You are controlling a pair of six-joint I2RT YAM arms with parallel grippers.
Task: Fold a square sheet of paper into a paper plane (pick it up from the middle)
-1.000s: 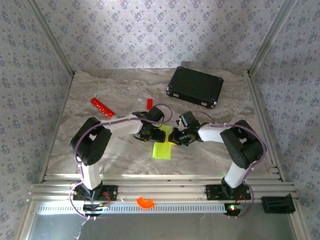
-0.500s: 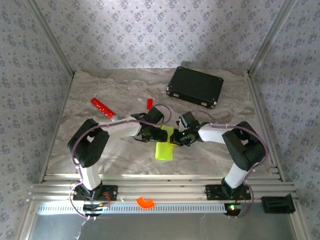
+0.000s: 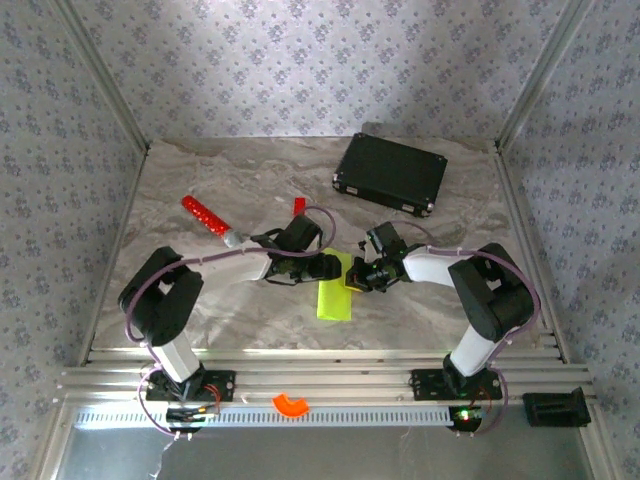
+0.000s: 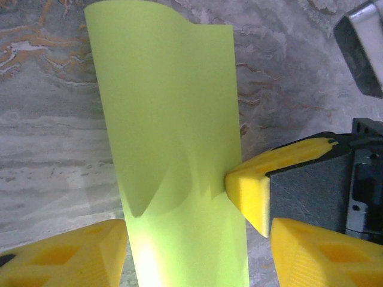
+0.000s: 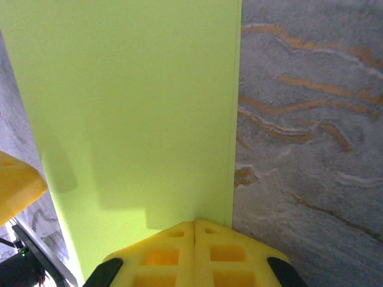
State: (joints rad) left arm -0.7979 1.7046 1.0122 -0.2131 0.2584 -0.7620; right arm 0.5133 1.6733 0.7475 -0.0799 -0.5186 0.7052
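The square sheet of paper [image 3: 334,297] is lime yellow-green and lies folded into a long strip at the middle of the table. In the left wrist view the paper [image 4: 173,149] runs up between my left gripper's [image 4: 197,254] yellow fingers [image 4: 66,257], which stand apart on either side of it, open. The strip's far end curls up a little. My right gripper [image 3: 353,277] meets the strip from the right. Its fingers [image 5: 194,239] are shut together, their tips resting on the paper [image 5: 131,101] beside its doubled edge. Whether they pinch it I cannot tell.
A black case [image 3: 390,173] sits at the back right. A red stick [image 3: 205,217] lies at the left and a small red block [image 3: 298,205] behind the grippers. An orange ring piece [image 3: 291,404] rests on the front rail. Marbled table [image 3: 200,180] lies around the paper.
My left arm has stretched rightward and higher, bringing its gripper over the strip, and its jaws have narrowed somewhat. The paper has shifted slightly right. The right gripper stays shut at the strip.
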